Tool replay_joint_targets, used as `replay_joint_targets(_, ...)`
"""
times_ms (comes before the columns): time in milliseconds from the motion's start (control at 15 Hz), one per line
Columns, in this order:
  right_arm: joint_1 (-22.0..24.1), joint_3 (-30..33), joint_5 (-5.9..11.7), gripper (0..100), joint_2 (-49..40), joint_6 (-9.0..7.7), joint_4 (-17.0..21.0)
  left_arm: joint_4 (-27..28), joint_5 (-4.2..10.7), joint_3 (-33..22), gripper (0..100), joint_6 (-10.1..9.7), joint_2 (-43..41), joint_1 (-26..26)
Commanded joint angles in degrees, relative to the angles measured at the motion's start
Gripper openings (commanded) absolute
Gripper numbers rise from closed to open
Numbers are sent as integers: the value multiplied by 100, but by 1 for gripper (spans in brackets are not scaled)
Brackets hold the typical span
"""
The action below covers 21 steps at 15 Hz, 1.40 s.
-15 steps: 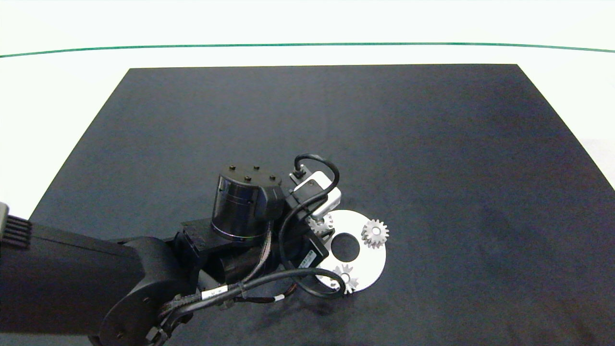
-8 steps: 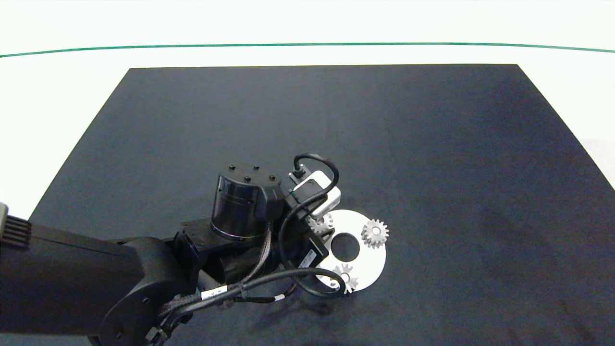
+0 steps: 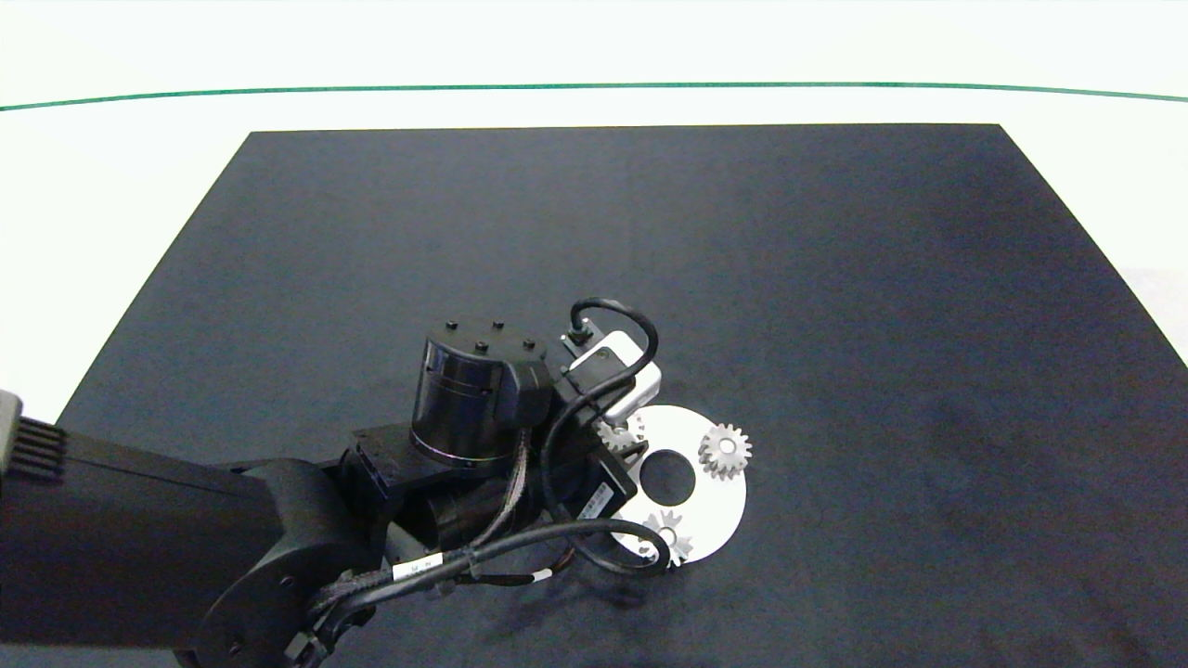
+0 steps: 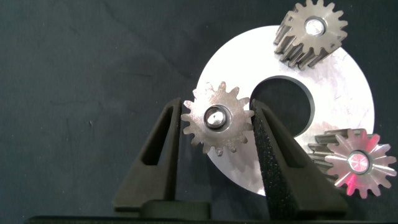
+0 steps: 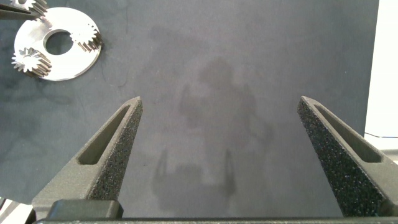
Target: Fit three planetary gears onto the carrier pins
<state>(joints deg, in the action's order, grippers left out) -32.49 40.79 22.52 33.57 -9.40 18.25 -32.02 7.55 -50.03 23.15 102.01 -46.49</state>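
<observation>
The white carrier disc [image 3: 719,508] lies on the black mat near the middle front. Two planetary gears [image 4: 310,30] [image 4: 357,163] sit on carrier pins, whose tips [image 4: 314,26] show in their centre holes. A third gear [image 4: 216,118] rests on the disc's far-left pin. My left gripper [image 4: 214,109] is letting go of it, one finger [image 4: 163,140] beside the teeth on each side. In the head view the left wrist covers most of this gear [image 3: 620,432]. My right gripper [image 5: 221,106] hangs open over bare mat, far from the disc [image 5: 59,53].
The black mat [image 3: 835,278] covers most of the white table. A green line [image 3: 594,86] runs along the table's far side. The left arm [image 3: 278,538] reaches in low from the front left and hides the disc's left edge.
The left wrist has shifted very slightly to the right. The gears and the disc have stayed where they were.
</observation>
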Motion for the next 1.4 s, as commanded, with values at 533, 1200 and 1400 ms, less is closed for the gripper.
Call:
replay_joint_targets(533, 6, 8, 7, 100, 9, -9, 12, -14, 1, -103, 100, 14, -41, 26)
replay_joint_targets(1200, 718, 412, 69, 100, 299, -88, -6, 1181, 19, 213, 100, -302, -2238, 2312)
replay_joint_targets(1400, 1491, 403, 69, 100, 193, -317, -23, 1770, 19, 441, 100, -592, -3249, 3278)
